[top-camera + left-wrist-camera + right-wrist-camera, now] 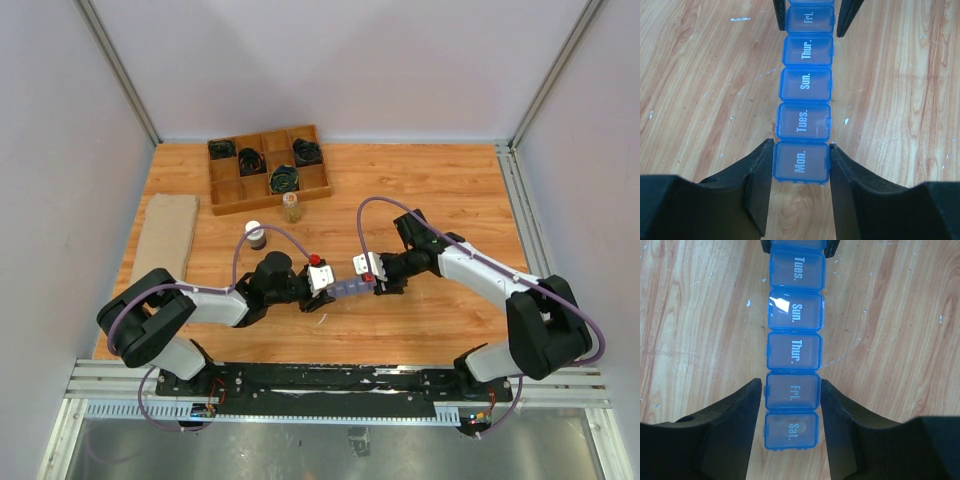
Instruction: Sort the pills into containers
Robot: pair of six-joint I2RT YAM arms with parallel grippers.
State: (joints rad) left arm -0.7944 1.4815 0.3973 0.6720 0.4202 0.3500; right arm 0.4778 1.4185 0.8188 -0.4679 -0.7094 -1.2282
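Centrally: blue pill organizer flat on tabletop, six labelled compartments counted, lids closed. Pinned at Mon. end by left gripper, clamped, probably to steady strip. Straddled at Fri. by right gripper; contact not resolvable. Beyond: one pill vial upright, just beside wooden tray.

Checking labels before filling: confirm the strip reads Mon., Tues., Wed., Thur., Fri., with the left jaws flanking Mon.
One label is wrong. The third lid on the strip reads Sun., not Wed.; the left wrist view shows it. The rest stands: Mon., Tues., then Thur., Fri., with the left jaws flanking Mon.
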